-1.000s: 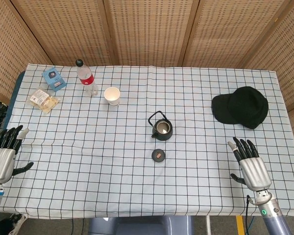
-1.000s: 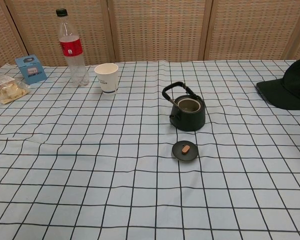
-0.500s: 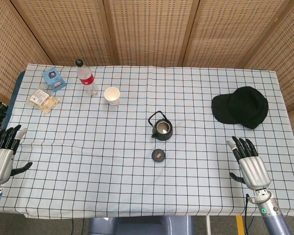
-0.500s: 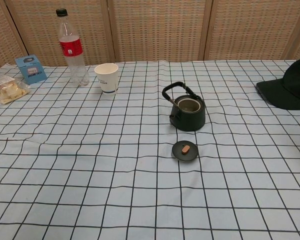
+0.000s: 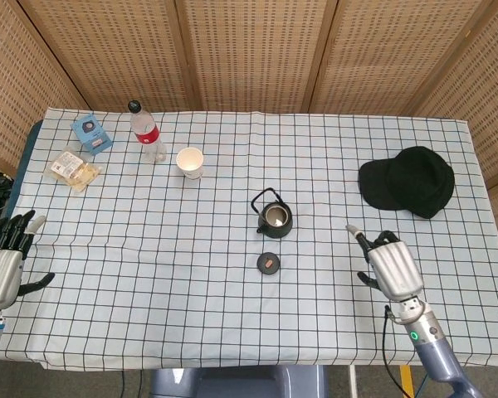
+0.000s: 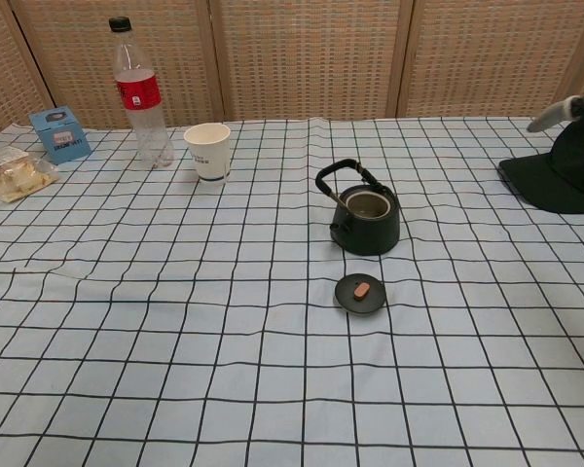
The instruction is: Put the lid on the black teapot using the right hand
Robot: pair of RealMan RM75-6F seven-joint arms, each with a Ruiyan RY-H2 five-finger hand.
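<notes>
**Desk:** Where was the lid when this was taken?

**Photographer:** The lid (image 5: pixel 268 263) lay flat on the checked tablecloth (image 5: pixel 191 274), knob up, just in front of the black teapot (image 5: pixel 275 217) and apart from it. The teapot stood open-mouthed, its handle raised and leaning toward the paper cup (image 5: pixel 190 162).

**Desk:** And the hands?

**Photographer:** The right hand (image 5: pixel 388 264) hung above the cloth, well to the right of the teapot and nearer the robot, holding nothing, one finger stretched toward the pot and the rest curled in. The left hand (image 5: pixel 3 264) hovered far to the teapot's left at the table edge, empty, fingers apart.

**Desk:** What would a clean job have required?

**Photographer:** By my reading the reach had barely begun. The hand would have needed to come in low from the right, pinch the small brown knob rather than the thin rim, lift straight, and lower the lid level into the opening while keeping clear of the raised handle.

**Desk:** Anything else in frame?

**Photographer:** A black cap (image 5: pixel 407 181) lay right of the teapot; a water bottle (image 5: pixel 147 130), a blue box (image 5: pixel 91 133) and a snack packet (image 5: pixel 74 169) sat far left of it.
</notes>
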